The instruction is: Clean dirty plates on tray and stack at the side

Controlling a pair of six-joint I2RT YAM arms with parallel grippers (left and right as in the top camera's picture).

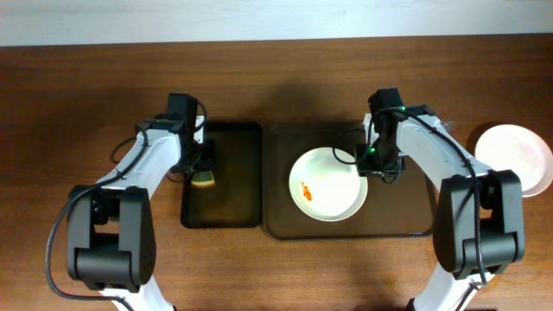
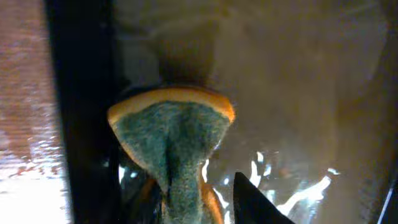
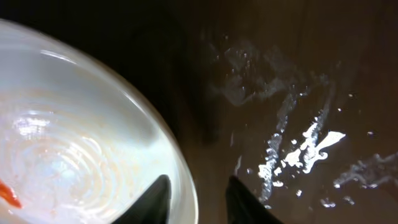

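Likely stiff, slick and breakable, the round white plate [image 3: 74, 143] offers its rim between the right gripper's [image 3: 198, 186] half-open fingers; the left gripper [image 2: 186, 199] pinches a green-yellow sponge [image 2: 171, 134].

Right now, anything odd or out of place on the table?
Only the expected mess: an orange smear sits off centre on the plate in the brown tray, whose surface glints wet. The sponge is pinched into a fold by the left gripper. Nothing looks spilled or broken.
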